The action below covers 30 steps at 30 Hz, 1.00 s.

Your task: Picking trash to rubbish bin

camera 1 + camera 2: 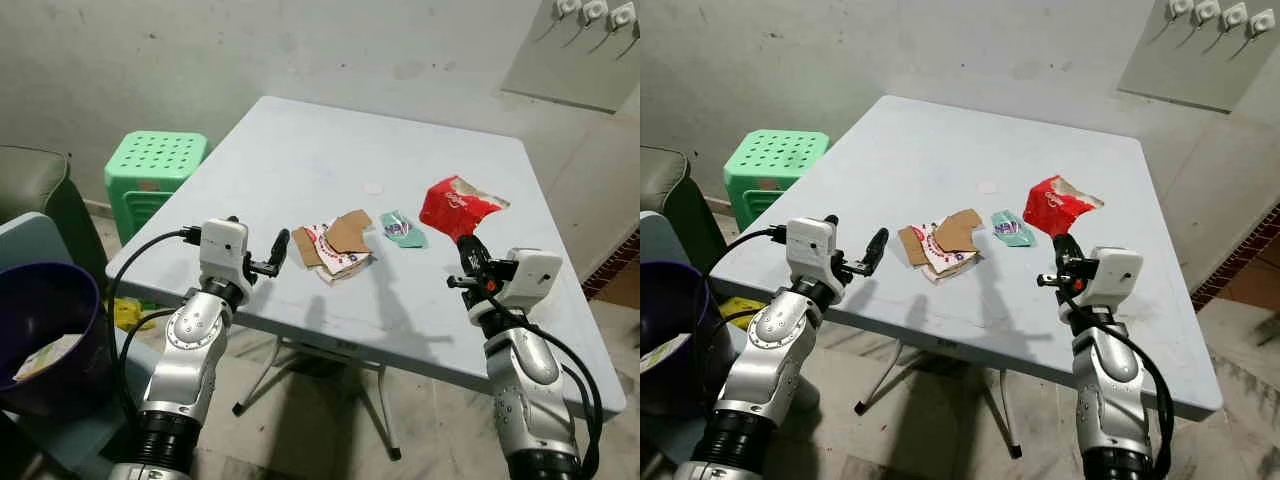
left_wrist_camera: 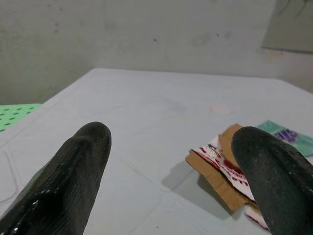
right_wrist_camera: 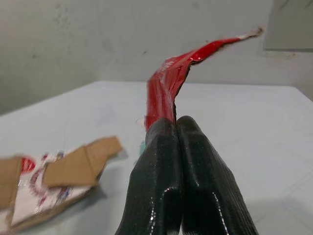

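My right gripper (image 1: 466, 250) is shut on a red torn wrapper (image 1: 455, 207), held just above the white table (image 1: 300, 160) at its right side; the wrapper (image 3: 168, 83) rises from between the black fingers (image 3: 195, 161). A torn cardboard carton (image 1: 335, 245) lies flat near the table's front middle, with a green sachet (image 1: 403, 229) just to its right. My left gripper (image 1: 265, 255) is open, hovering at the table's front left edge, a short way left of the carton (image 2: 230, 166). A purple rubbish bin (image 1: 45, 330) stands at the far left, below table height.
A green plastic stool (image 1: 155, 165) stands left of the table against the wall. A dark seat (image 1: 35, 185) sits at the far left behind the bin. A small white round spot (image 1: 373, 187) lies mid-table. The table's folding legs (image 1: 270, 370) show beneath.
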### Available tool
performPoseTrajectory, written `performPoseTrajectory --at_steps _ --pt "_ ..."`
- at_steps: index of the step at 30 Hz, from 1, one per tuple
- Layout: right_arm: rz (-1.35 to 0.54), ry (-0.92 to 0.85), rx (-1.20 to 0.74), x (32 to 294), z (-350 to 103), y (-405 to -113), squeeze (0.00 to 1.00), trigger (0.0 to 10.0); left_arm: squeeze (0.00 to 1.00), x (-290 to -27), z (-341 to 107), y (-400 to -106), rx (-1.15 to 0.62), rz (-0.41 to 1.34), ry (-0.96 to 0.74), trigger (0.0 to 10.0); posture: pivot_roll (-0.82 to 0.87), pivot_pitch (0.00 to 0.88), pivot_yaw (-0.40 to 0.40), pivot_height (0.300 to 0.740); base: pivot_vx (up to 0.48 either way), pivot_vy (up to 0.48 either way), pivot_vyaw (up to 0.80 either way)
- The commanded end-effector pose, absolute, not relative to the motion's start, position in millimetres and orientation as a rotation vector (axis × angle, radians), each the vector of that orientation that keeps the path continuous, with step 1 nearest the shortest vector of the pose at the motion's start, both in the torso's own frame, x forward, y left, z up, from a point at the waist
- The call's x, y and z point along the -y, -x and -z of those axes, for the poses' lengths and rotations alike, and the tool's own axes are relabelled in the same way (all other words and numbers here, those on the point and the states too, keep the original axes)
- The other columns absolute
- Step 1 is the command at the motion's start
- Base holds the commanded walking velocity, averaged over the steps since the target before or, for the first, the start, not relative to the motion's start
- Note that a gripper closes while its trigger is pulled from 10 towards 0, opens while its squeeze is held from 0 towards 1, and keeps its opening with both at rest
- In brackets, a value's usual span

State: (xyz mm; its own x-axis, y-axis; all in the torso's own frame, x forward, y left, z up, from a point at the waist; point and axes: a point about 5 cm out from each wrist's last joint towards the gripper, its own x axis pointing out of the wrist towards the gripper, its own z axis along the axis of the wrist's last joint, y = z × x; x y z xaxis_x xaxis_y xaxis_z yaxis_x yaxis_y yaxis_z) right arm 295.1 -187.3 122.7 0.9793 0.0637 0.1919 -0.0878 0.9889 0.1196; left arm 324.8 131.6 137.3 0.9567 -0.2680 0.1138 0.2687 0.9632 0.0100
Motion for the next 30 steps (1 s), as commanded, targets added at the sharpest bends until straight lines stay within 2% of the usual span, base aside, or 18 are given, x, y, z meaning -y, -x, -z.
performPoseTrajectory --at_steps 1,16,30 --pt "-0.065 -0.099 0.208 186 -126 -291 0.0 10.0 0.0 -130 -137 -324 0.129 0.274 0.028 10.0 -0.02 0.0 -0.072 0.74 0.0 0.0 0.0" --pt "-0.023 0.027 0.212 184 -130 -288 0.0 10.0 0.0 -146 -140 -330 0.161 0.22 0.063 10.0 -0.03 0.0 -0.065 0.74 0.0 0.0 0.0" --pt "-0.043 0.057 0.199 180 -131 -291 0.0 10.0 0.0 -150 -140 -333 0.157 0.205 0.061 10.0 -0.03 0.0 -0.073 0.74 0.0 0.0 0.8"
